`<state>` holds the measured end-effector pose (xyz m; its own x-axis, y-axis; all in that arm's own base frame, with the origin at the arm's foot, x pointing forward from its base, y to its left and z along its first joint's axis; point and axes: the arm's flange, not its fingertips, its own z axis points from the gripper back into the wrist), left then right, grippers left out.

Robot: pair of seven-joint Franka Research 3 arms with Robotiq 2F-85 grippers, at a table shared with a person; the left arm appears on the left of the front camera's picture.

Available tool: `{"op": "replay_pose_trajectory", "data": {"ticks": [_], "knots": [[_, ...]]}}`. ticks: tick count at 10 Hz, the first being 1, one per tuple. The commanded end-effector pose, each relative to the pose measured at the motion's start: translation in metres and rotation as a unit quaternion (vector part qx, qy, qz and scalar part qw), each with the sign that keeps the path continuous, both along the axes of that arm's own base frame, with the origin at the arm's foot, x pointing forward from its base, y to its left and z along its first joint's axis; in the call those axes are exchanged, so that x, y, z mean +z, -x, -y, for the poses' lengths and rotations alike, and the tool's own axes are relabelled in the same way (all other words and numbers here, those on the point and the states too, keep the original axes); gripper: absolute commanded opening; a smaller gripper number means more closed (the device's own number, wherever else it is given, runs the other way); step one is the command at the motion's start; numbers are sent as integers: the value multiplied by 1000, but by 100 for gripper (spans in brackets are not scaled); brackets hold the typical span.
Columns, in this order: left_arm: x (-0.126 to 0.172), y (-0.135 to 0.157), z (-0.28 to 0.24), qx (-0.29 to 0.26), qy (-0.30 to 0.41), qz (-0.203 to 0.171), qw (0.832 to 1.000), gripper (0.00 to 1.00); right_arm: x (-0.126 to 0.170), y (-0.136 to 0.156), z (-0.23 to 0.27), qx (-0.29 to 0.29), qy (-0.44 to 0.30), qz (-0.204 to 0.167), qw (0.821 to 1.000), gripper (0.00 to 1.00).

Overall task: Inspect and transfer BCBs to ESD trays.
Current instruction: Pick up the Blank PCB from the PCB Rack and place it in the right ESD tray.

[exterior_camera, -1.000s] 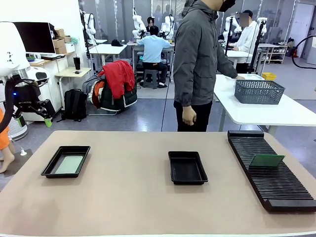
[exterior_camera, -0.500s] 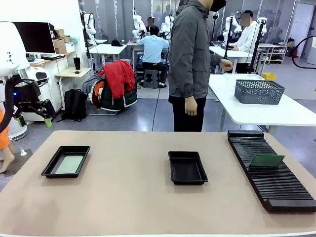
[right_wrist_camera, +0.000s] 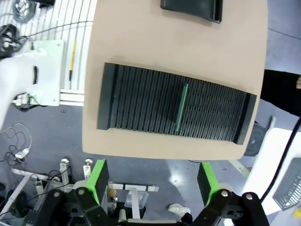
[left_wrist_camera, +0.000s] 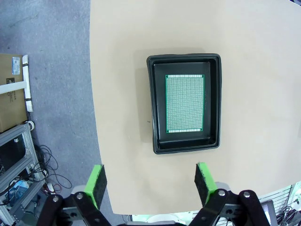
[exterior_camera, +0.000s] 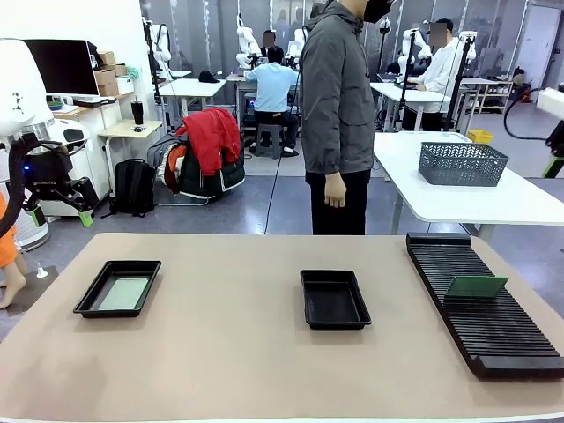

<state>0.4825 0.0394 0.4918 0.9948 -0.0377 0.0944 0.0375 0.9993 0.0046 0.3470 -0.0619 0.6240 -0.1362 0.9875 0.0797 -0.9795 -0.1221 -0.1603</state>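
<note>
One BCB (left_wrist_camera: 185, 104) lies flat in the left ESD tray (left_wrist_camera: 151, 108), off to the side of my open left gripper (left_wrist_camera: 150, 184). In the front view that tray (exterior_camera: 106, 315) and its board (exterior_camera: 123, 293) sit at the table's left, while my left gripper (exterior_camera: 60, 216) hangs off the table's left edge. The middle ESD tray (exterior_camera: 335, 304) holds nothing. Another BCB (exterior_camera: 476, 286) stands on edge in the black slotted rack (exterior_camera: 493, 339). My open right gripper (right_wrist_camera: 153, 181) hovers high beside that rack (right_wrist_camera: 141, 106) and its BCB (right_wrist_camera: 181, 107).
A person in a grey jacket (exterior_camera: 337, 97) stands at the table's far side, one hand (exterior_camera: 334, 190) hanging down. Behind, on a white table, sits a grey mesh basket (exterior_camera: 462, 163). Part of my right arm (exterior_camera: 555, 137) shows at the right edge.
The person has stepped slightly left and turned, pulling an arm back from the white table. My right arm has come into sight at the front view's right edge. The trays and boards have not moved.
</note>
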Motion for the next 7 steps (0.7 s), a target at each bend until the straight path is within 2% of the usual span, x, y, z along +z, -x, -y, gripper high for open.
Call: {"op": "replay_pose_trajectory", "data": {"ticks": [1, 5, 7], "knots": [[-1, 1, 0, -3, 1, 3, 1000, 100, -32, -10, 1, 15, 0, 23, 1000, 100], [-1, 1, 0, -3, 1, 3, 1000, 100, -96, -38, -5, 24, 10, 50, 998, 100], [-1, 1, 0, -3, 1, 3, 1000, 100, -130, -57, -7, 14, 12, 51, 999, 100]]}}
